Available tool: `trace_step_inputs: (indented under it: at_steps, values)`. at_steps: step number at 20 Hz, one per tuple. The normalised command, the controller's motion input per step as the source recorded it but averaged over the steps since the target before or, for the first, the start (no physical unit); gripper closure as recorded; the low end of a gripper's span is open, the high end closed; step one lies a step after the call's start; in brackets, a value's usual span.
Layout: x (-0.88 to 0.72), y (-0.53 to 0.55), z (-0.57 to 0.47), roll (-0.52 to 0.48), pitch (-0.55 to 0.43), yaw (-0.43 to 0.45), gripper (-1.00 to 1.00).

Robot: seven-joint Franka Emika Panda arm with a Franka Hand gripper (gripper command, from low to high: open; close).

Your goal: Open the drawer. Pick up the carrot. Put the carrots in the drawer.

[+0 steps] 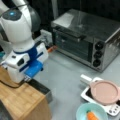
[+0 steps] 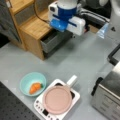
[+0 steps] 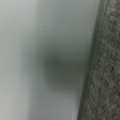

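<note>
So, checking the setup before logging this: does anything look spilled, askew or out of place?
Nothing stands out. The carrot lies in the blue bowl, the pink pan sits on the white cooker, and the gripper is at the partly open drawer.

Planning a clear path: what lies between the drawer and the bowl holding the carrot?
Bare grey tabletop in a front view, between drawer and bowl with carrot.

No text, label, brand, number or sign is showing legibly anywhere. The small marks on the control strip of the white square cooker (image 2: 42,110) and the dark round knobs on the silver toaster oven (image 1: 97,53) are appearing only as blurred dots, not readable characters.
</note>
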Motion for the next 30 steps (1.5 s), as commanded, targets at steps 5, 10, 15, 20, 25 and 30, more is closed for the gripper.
trace_step_inputs:
  at_steps: [5, 10, 15, 20, 25, 30]
  values:
    - [0.11, 0.08, -0.09, -0.043, 0.061, -0.046, -1.00]
    - [0.12, 0.14, -0.04, -0.034, 0.022, -0.064, -1.00]
    - [0.08, 0.17, -0.03, -0.016, 0.020, -0.094, -1.00]
    - [0.04, 0.20, -0.02, -0.005, 0.016, -0.114, -1.00]
    - [0.02, 0.26, -0.02, 0.008, 0.004, -0.121, -1.00]
    - [0.01, 0.28, 0.00, 0.031, 0.006, -0.114, -1.00]
